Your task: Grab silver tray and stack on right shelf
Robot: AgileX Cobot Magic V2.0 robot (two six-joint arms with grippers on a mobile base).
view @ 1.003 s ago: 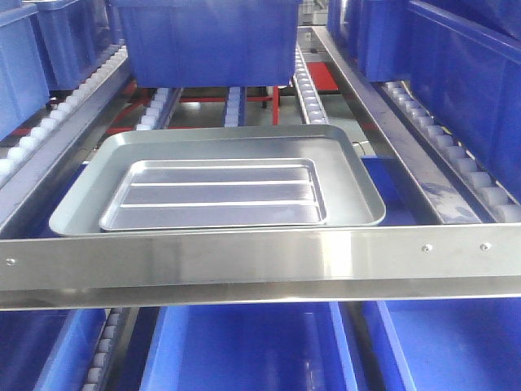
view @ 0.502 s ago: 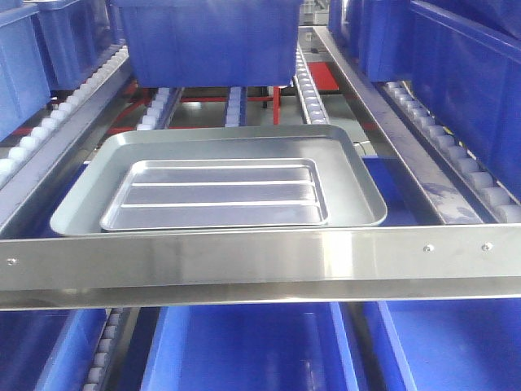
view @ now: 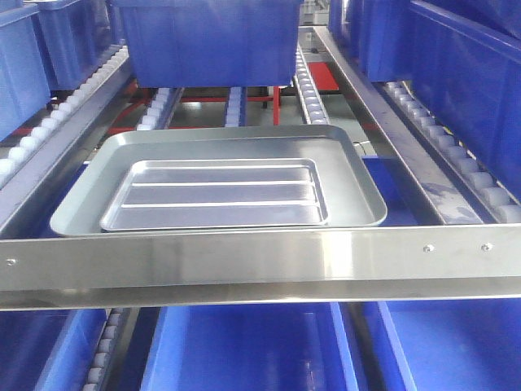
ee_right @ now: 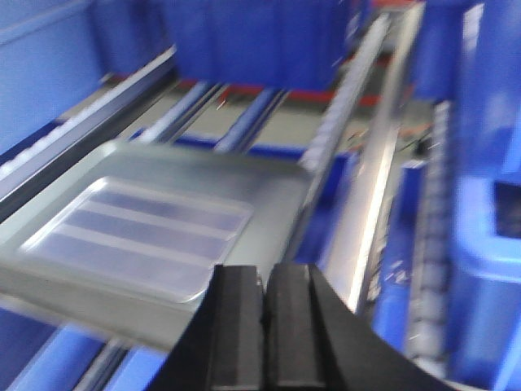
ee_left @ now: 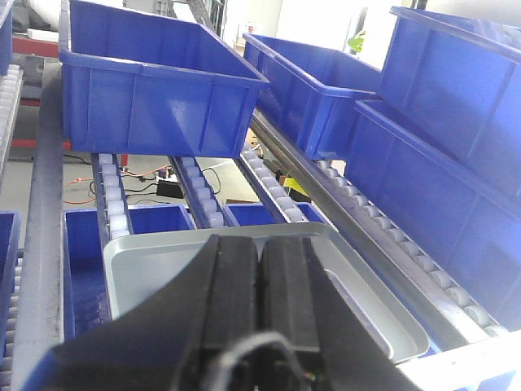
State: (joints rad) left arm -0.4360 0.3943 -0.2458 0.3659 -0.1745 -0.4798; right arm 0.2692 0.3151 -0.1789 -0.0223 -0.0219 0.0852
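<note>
**Mia:** Blue bins (view: 203, 37) and roller rails (view: 313, 90) fill this rack all around. What is closest to us?

**Ben:** From the front view, a flat steel front bar (view: 260, 265) with small screws runs across the whole shelf (view: 391, 134). Under it sit more blue bins.

**Mia:** And just behind the bar?

**Ben:** A big silver tray (view: 358, 183) with a ribbed floor lies flat on the rails. Two long ribs run across its floor.

**Mia:** Is any claw touching it?

**Ben:** No. The left gripper (ee_left: 259, 281) has its two black fingers pressed together with nothing between them. It hangs over the near edge of the big tray, apart from it.

**Mia:** And the other one?

**Ben:** The right gripper (ee_right: 264, 318) is closed tight too, and holds nothing. Its picture is blurry. The ribbed tray shows to the left of it, and a shiny steel rail (ee_right: 370, 204) runs away on its right.

**Mia:** What is farthest back?

**Ben:** One large blue bin sits on the rollers behind the tray. More blue bins stand on the rails at both sides.
</note>
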